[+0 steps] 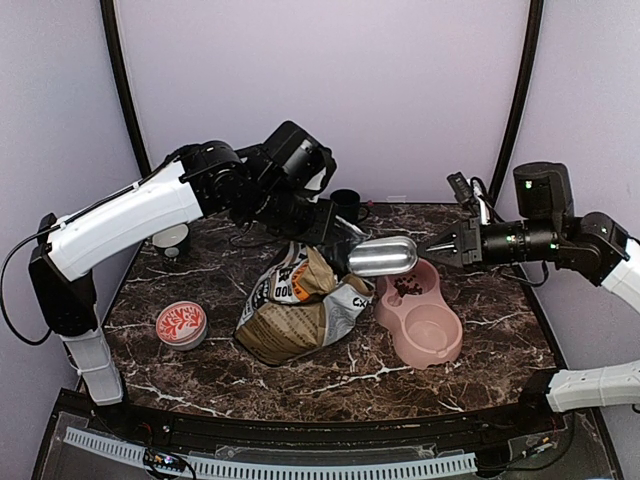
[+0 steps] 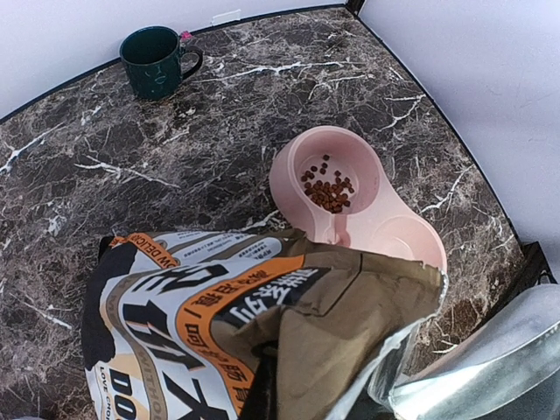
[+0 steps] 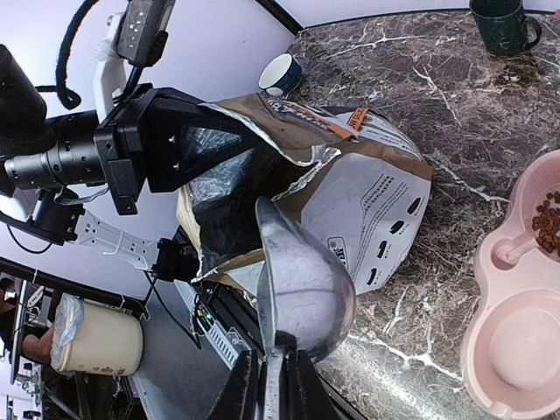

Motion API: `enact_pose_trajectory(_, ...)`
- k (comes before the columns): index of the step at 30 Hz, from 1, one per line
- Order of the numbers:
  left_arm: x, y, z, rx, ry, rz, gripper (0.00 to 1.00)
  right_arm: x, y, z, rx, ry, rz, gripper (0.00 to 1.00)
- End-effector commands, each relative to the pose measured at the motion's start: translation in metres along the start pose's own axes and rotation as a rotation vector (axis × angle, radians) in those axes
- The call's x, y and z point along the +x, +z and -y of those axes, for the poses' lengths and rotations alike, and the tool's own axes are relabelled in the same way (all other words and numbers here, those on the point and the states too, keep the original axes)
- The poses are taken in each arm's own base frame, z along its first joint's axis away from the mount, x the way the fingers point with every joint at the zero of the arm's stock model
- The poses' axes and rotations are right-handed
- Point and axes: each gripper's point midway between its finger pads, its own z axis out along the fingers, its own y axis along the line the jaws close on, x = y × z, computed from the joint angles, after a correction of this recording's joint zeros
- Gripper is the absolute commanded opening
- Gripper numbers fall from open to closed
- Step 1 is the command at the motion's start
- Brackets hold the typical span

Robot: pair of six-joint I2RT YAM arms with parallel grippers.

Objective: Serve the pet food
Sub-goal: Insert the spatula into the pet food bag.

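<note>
The pet food (image 1: 407,288) is a small heap of reddish-brown kibble (image 2: 328,188) in the far compartment of the pink double bowl (image 1: 430,335); the near compartment holds none. My left gripper (image 1: 335,235) is shut on the top edge of the tan-and-white food bag (image 1: 300,310), holding its mouth open. In the left wrist view only one dark finger (image 2: 262,376) shows against the bag (image 2: 201,306). My right gripper (image 3: 273,385) is shut on the handle of a metal scoop (image 3: 302,280), which hangs tilted on its side between the bag's mouth and the bowl. The scoop's inside is hidden.
A dark green mug (image 1: 347,203) stands at the back behind the bag. On the left of the marble table are a white cup (image 1: 170,238) and a red-and-white round tin (image 1: 181,324). Table edges lie close behind and to the right of the bowl (image 2: 289,166).
</note>
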Motion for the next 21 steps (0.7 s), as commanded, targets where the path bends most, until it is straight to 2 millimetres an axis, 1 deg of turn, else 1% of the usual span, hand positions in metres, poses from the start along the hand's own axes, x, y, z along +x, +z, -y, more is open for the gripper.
enact_pose_trajectory(1, -0.016, -0.011, 0.016, 0.056, -0.021, 0.059, 0.00, -0.010, -0.001, -0.023, -0.043, -0.058, 0.030, 0.00)
enact_pose_trajectory(2, -0.016, -0.011, 0.015, 0.053, -0.021, 0.059, 0.00, -0.008, 0.001, -0.022, -0.036, -0.061, 0.022, 0.00)
enact_pose_trajectory(3, -0.016, -0.011, 0.015, 0.052, -0.021, 0.058, 0.00, -0.014, -0.004, -0.029, -0.042, -0.071, 0.035, 0.00)
enact_pose_trajectory(12, -0.016, -0.012, 0.014, 0.049, -0.020, 0.059, 0.00, -0.021, -0.001, -0.027, 0.032, -0.094, 0.042, 0.00)
enact_pose_trajectory(18, -0.017, -0.013, 0.013, 0.045, -0.015, 0.062, 0.00, -0.035, -0.010, -0.036, 0.045, -0.126, 0.071, 0.00)
enact_pose_trajectory(21, -0.018, -0.014, 0.013, 0.045, -0.016, 0.066, 0.00, -0.036, -0.007, -0.032, 0.080, -0.134, 0.055, 0.00)
